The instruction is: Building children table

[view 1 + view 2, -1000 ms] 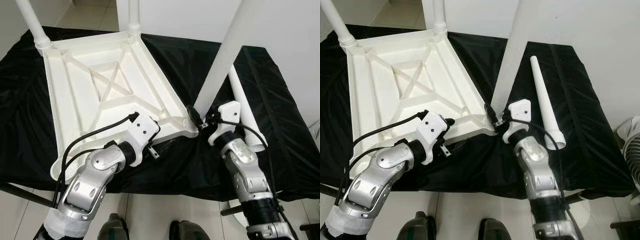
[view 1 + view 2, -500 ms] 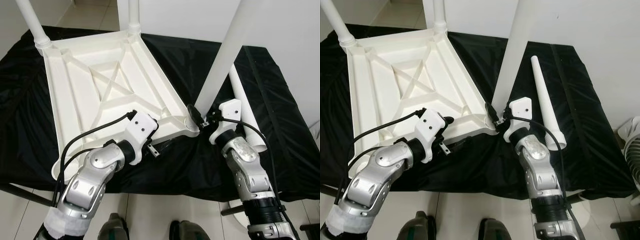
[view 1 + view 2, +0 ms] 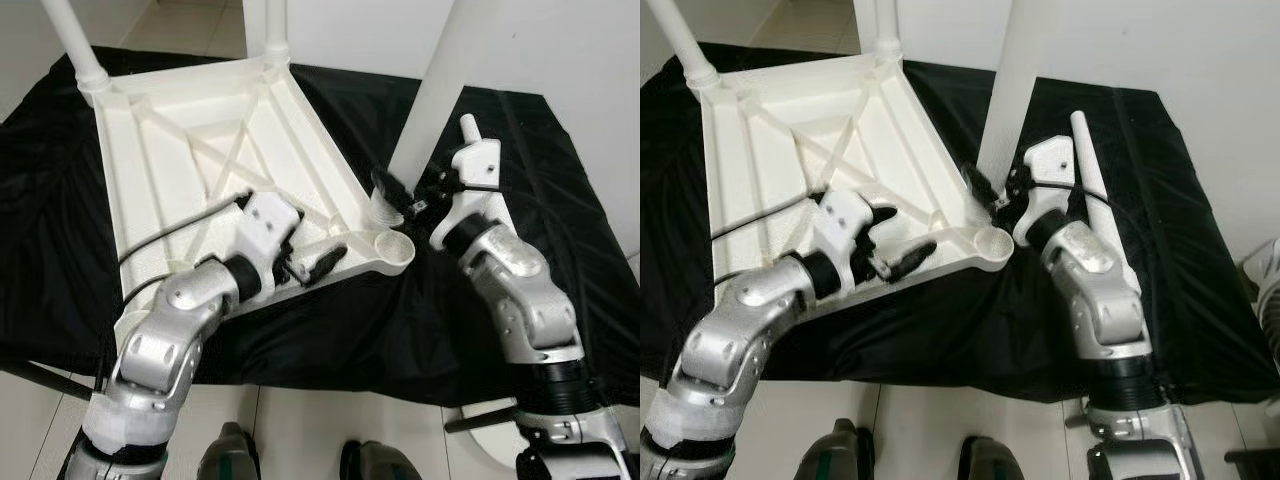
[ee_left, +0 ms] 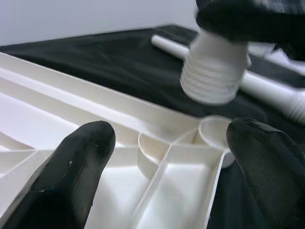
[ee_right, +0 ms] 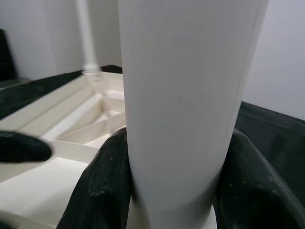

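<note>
The white table top (image 3: 190,160) lies upside down on the black cloth, with two legs standing in its far corners. My right gripper (image 3: 400,192) is shut on a third white leg (image 3: 440,80) and holds it nearly upright. The leg's threaded end (image 4: 212,78) hangs just above and beside the near right corner socket (image 3: 397,246). My left gripper (image 3: 892,238) is open over the table top's near rim, close to that corner, with its fingertips (image 4: 76,176) spread wide. A fourth leg (image 3: 1085,160) lies loose on the cloth behind my right arm.
The black cloth (image 3: 560,200) covers the whole work table and drops off at the near edge. Light floor tiles (image 3: 300,430) and my feet show below. A white wall stands behind the table.
My right gripper has lifted the leg and carried it away from me, so its threaded end now hangs over the corner socket. My left gripper has moved forward from the rim onto the table top.
</note>
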